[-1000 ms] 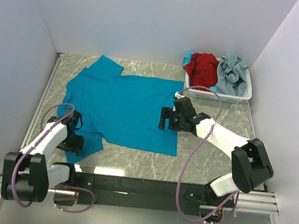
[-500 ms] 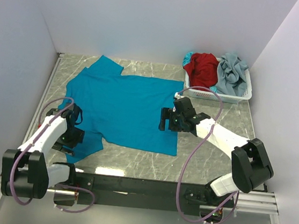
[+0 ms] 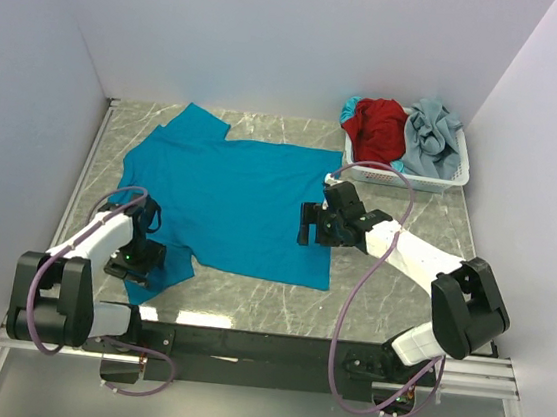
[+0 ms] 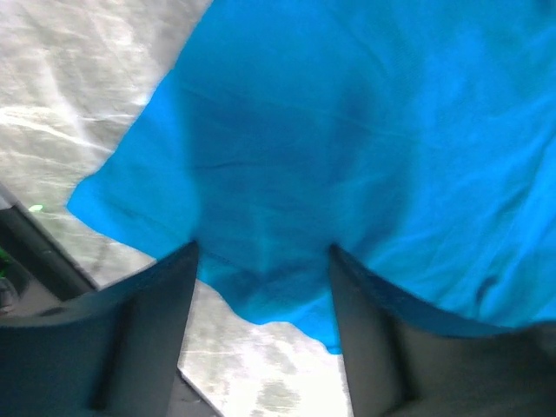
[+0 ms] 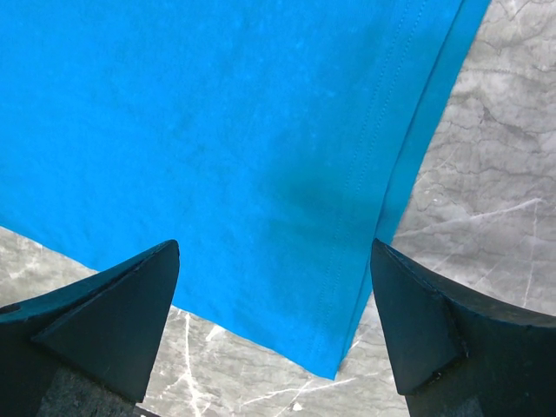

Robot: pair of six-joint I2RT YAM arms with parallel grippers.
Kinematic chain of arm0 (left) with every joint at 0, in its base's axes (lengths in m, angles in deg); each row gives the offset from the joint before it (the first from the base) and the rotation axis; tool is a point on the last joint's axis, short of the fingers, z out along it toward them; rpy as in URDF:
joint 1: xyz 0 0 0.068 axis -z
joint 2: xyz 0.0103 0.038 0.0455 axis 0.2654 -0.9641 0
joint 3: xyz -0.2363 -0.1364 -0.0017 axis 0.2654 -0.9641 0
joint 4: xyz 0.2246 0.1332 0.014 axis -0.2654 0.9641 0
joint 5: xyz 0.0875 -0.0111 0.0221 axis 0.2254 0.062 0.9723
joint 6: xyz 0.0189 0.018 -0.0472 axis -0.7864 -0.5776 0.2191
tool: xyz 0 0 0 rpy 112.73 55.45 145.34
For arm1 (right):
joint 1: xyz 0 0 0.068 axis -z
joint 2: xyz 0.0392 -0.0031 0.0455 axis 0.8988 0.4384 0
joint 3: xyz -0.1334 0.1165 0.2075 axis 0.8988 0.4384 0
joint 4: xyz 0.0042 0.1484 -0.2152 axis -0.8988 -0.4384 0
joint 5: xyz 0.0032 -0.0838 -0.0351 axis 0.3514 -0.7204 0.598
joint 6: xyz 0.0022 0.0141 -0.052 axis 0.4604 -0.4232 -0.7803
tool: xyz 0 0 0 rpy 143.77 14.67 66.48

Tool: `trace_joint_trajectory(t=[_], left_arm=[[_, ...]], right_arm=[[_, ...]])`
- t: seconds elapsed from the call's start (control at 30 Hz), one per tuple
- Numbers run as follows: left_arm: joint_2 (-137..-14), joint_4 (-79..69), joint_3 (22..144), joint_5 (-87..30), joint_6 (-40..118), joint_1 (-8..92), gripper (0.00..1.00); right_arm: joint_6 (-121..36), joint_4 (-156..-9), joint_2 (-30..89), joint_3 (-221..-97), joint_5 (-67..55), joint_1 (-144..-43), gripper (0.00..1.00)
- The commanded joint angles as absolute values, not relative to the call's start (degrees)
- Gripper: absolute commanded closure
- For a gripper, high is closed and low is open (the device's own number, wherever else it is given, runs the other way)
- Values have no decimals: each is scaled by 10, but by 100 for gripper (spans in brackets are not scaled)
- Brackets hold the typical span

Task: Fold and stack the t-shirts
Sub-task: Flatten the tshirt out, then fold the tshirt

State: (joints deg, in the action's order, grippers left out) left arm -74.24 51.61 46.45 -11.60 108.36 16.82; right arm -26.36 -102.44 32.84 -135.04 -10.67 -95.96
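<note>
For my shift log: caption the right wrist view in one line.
Open right tool hovers above a hem corner of the teal shirt on the marble table.

Overhead view: bright, even, diffuse light from above. The white walls are evenly lit and focus is sharp across the frame. Shadows are soft and short, lying on the desk under the left arm and the right arm. There is one white glare patch on the polished marble at the near edge, beside the left arm. Left wrist view: soft throughout. The teal-blue t-shirt is smeared, with no weave legible. The marble is blown out at upper left and bottom, and the left hand is dark and out of focus. Right wrist view: sharper, hem stitching legible. A faint dark shadow blotch lies on the cloth ahead of the right hand, which reads near-black and underexposed.
</note>
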Motion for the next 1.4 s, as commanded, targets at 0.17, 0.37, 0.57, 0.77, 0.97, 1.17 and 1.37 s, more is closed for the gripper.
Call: trace_joint_trajectory(t=[0.17, 0.37, 0.57, 0.77, 0.97, 1.17, 1.37], left_arm=[[-740, 474, 404, -107, 1106, 179, 54], [-752, 472, 408, -106, 1095, 180, 97], [-750, 475, 412, -111, 1078, 180, 99], [-727, 494, 426, -110, 1054, 181, 99], [-710, 501, 432, -116, 1030, 182, 99], [-697, 502, 433, -107, 1033, 184, 99], [-691, 499, 431, -104, 1032, 185, 99]], right_arm=[[-270, -1023, 311, -1349, -114, -955, 4], [-268, -1027, 289, -1330, -129, -954, 4], [-265, -1034, 259, -1304, -114, -959, 4], [-234, -1067, 217, -1264, -131, -1008, 4], [-193, -1066, 197, -1217, -150, -1031, 6], [-170, -1033, 232, -1197, -153, -1036, 9], [-155, -1017, 272, -1192, -161, -1037, 19]])
